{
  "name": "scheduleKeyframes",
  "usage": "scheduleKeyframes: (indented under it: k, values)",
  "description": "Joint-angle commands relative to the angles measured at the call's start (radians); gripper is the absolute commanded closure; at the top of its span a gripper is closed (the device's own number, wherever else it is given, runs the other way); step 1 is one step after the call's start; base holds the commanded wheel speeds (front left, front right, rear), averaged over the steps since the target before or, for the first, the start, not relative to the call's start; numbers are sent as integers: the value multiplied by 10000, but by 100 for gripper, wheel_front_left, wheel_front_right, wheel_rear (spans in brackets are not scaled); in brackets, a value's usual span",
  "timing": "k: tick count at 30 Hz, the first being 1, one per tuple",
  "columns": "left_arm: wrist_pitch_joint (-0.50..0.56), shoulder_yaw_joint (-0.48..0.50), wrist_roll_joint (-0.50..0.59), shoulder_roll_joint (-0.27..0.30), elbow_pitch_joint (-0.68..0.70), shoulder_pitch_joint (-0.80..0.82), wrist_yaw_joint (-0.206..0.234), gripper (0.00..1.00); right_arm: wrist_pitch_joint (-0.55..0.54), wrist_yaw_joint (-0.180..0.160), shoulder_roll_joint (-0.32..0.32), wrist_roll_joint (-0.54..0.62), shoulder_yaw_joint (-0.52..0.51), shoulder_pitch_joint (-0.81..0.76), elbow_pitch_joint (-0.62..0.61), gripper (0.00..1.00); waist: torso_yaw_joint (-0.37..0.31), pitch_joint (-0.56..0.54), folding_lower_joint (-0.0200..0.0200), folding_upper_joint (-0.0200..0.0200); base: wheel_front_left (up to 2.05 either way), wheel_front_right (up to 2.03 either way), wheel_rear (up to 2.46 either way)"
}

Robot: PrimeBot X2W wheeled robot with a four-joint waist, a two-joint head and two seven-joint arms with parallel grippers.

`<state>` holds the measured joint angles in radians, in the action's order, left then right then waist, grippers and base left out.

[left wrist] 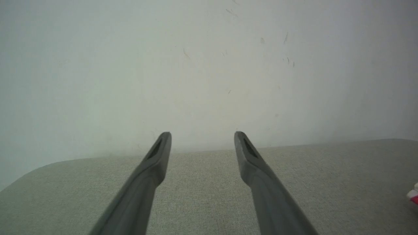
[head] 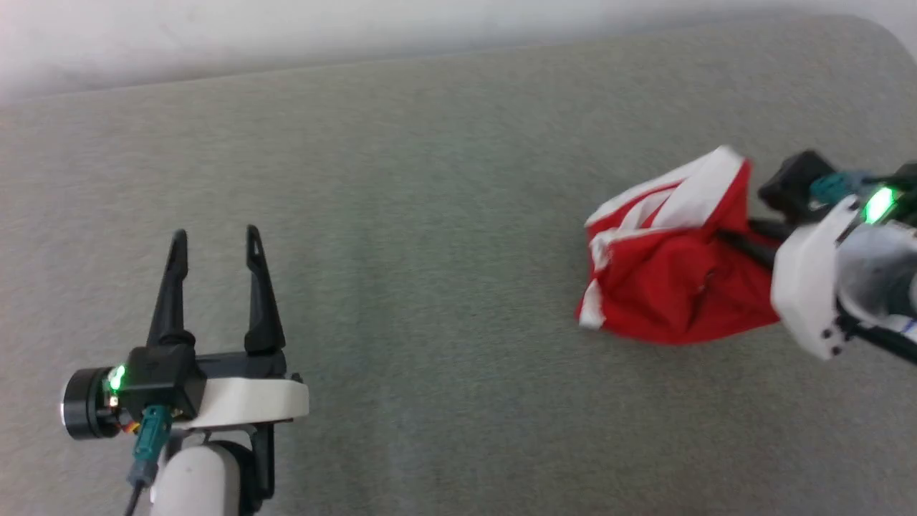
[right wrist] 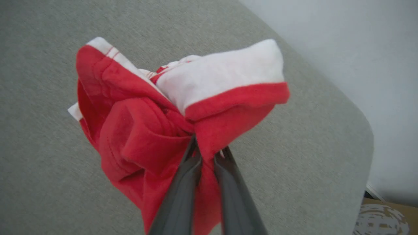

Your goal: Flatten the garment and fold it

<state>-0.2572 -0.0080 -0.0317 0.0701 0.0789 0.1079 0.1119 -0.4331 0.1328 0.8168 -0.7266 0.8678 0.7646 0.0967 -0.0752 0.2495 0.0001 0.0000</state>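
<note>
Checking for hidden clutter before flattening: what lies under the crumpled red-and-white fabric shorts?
A grey-green woven surface shows all around the red shorts. The patch beneath them is covered by cloth, so anything there cannot be seen.

The left end effector [head: 215,233] sits at lower left, its dark fingers spread wide, pointing up the head view. The right end effector [right wrist: 209,148] reaches in from the right, fingers pinched nearly together on a fold of the garment [right wrist: 140,130]
</note>
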Motion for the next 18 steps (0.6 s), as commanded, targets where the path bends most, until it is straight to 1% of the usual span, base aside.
scheduleKeyframes:
  k: [1,5,8,12,18]
  values:
    - [-46,109,118,102,129,231,7,0,90,-21,255,236,-110,239,8,100,-1342,1021,-1,0,0,0,0]
    - [-46,138,251,277,411,567,-43,0,242,-21,659,395,-553,376,272,100,-1847,1734,-1,0,0,0,0]
    - [-46,77,327,387,647,890,-92,0,437,-21,990,560,-1071,478,888,100,-1949,2299,-1,0,0,0,0]
    - [-46,-66,373,453,891,1348,-132,0,756,-21,1148,827,-1813,711,2241,100,-1865,2886,-1,0,0,0,0]
    - [-46,-496,403,409,1272,1865,-212,0,1411,-21,1261,1422,-2825,1104,4156,100,-1346,3548,-1,0,0,0,0]
